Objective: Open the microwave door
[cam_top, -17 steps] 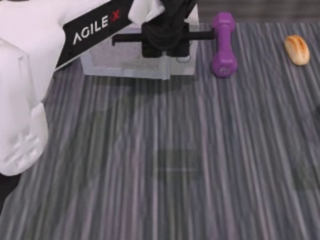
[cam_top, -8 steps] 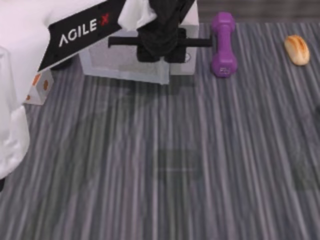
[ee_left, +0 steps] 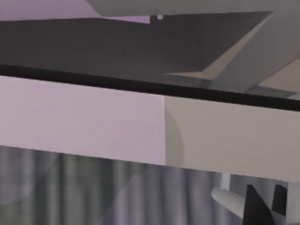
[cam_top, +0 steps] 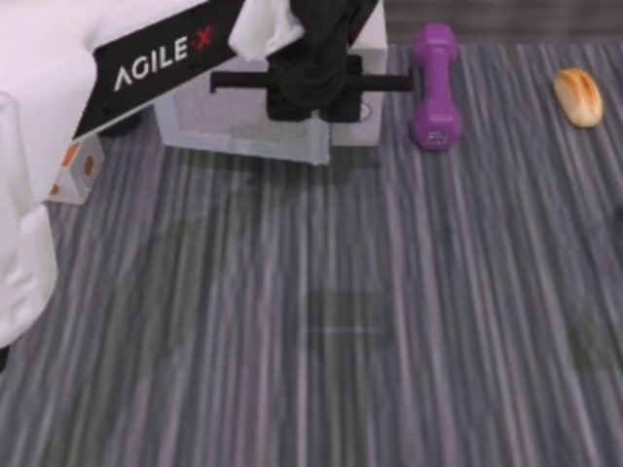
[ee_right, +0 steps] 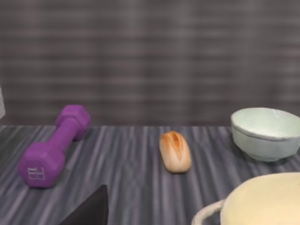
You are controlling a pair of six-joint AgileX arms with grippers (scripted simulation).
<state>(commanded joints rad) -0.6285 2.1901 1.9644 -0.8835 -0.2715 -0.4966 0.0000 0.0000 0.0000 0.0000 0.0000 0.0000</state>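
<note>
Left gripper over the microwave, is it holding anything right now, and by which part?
Cannot be told: the left gripper sits at the front of the large white boxy microwave, by its slightly ajar mesh-windowed door, fingers hidden.

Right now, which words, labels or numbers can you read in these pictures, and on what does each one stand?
"AGILE X", the X in red: on the black band of the left arm, top view.
White embossed mark on the purple dumbbell end: too blurred to read.
Nothing else legible.

- The left arm [cam_top: 58,58] is bulky, smooth and white, with rounded casings.
- A black slanted band [cam_top: 161,66] runs along it, lettered AGILE in white with a red X.
- Its wrist ends in a black housing [cam_top: 311,58] crossed by a thin black bar [cam_top: 311,83].
</note>
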